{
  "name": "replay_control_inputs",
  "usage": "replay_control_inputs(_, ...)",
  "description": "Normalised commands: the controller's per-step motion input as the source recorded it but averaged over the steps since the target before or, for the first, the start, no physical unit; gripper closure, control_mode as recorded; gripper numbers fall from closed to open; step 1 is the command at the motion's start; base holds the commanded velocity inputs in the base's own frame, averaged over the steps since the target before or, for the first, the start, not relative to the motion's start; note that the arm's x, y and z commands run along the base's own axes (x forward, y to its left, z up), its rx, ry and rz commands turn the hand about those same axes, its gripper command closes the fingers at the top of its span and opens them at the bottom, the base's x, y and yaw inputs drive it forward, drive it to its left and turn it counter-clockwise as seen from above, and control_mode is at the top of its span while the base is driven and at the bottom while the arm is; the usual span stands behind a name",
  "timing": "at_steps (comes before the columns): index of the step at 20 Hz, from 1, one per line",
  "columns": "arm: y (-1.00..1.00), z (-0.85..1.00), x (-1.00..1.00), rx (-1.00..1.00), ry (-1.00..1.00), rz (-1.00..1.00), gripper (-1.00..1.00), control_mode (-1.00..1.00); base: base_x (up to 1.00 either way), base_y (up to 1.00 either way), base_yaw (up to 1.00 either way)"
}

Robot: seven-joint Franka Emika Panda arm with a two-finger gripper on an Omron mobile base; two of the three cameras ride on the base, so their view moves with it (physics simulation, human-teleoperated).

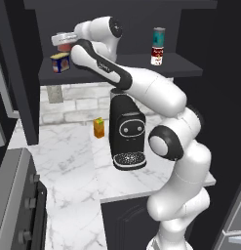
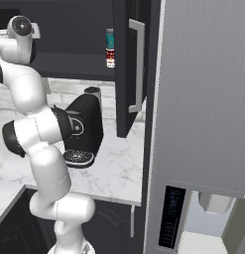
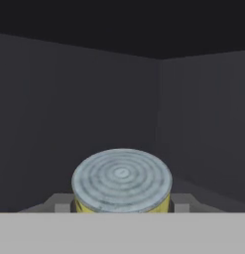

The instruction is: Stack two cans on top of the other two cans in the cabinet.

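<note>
gripper (image 1: 63, 43) clamping small red-orange can (image 1: 65, 47), hovering just above squat blue tin (image 1: 60, 62) at cabinet (image 1: 117, 72) shelf's left end; teal can (image 1: 158, 37) sitting stacked on red-and-white can (image 1: 157, 55); risk: off-centre release tipping can off tin lid

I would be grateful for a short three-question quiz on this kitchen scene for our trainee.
1. True or false: the teal can stands on the red-and-white can.
2. Where is the orange carton? A: on the cabinet shelf. B: on the counter, beside the coffee machine. C: on the stove.
3. Which tin stands beneath the gripper?
Key: 1 true; 2 B; 3 the blue tin.
</note>
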Motion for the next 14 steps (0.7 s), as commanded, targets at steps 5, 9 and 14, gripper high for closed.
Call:
replay_control_inputs(5,0.19,0.0,0.18,0.0,0.03,0.02,1.0,-1.0,0.0,0.0,0.0)
replay_control_inputs(9,0.03,-0.07,0.1,0.0,0.03,0.0,1.0,-1.0,0.0,0.0,0.0)
replay_control_inputs(14,0.03,-0.2,0.05,0.0,0.0,0.0,1.0,-1.0,0.0,0.0,0.0)
